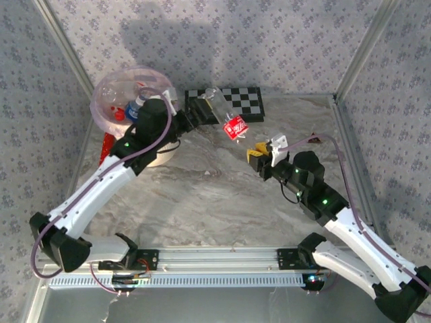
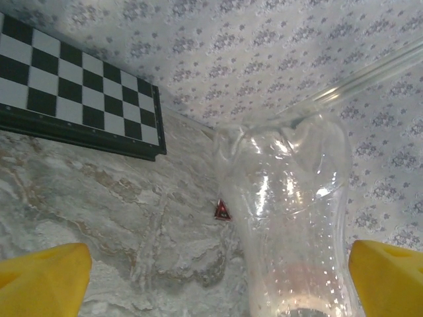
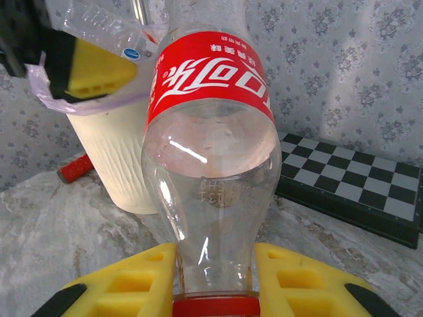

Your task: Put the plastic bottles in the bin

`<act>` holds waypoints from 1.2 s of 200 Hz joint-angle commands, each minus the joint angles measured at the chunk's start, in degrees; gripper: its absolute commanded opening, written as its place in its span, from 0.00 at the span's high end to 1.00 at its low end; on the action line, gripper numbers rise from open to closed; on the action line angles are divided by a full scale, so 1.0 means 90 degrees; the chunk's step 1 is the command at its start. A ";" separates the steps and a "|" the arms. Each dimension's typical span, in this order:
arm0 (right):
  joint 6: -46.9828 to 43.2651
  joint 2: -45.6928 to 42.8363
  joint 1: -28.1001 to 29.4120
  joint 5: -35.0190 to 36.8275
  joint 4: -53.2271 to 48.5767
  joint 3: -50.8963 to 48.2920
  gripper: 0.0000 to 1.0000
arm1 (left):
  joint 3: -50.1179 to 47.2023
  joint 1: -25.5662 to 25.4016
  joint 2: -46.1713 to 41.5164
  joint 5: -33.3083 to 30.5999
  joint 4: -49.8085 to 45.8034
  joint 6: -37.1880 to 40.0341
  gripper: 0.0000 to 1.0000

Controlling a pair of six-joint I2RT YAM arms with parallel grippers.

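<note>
A clear bottle with a red label (image 1: 235, 126) hangs tilted in the air between both arms. My right gripper (image 3: 215, 264) is shut on its neck just above the red cap (image 3: 215, 308), and sits right of the label from above (image 1: 259, 152). The bottle's clear body (image 2: 291, 198) passes between the wide-apart yellow fingers (image 2: 46, 277) of my open left gripper (image 1: 205, 108), well away from the right one. The bin (image 1: 98, 102), a cream bucket (image 3: 122, 158) with a pink bag, stands at the back left. Inside lie bottles, one blue-capped (image 1: 138, 101), one red-capped (image 1: 120, 114).
A black-and-white chequered board (image 1: 248, 101) lies flat against the back wall, right of the bin. A solid red cylinder (image 1: 106, 148) lies beside the bucket's left foot. A tiny red triangle (image 2: 223, 210) sits on the marble table. Patterned walls enclose three sides.
</note>
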 commanded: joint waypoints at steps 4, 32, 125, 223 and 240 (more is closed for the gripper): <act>0.0199 0.0012 0.0076 -0.0157 0.0317 -0.0017 1.00 | 0.0325 -0.0197 0.0235 0.0114 0.0715 -0.0111 0.00; 0.0208 0.0103 0.0117 -0.0198 0.0302 -0.0016 1.00 | 0.0439 -0.0289 0.0539 0.0235 0.0922 -0.0218 0.04; 0.0414 0.0108 0.0138 -0.0433 0.0448 -0.0193 1.00 | 0.1234 -0.0201 0.1184 -0.0037 0.0880 -0.0116 0.61; 0.0294 0.0274 0.0127 -0.0550 0.0299 0.0033 0.00 | 0.1864 0.0095 0.1298 -0.0274 0.0532 0.0202 0.81; 0.0192 0.0033 0.0056 -0.0347 -0.0010 0.0037 0.00 | 0.2170 0.0334 0.1186 -0.0355 0.0301 0.0461 0.84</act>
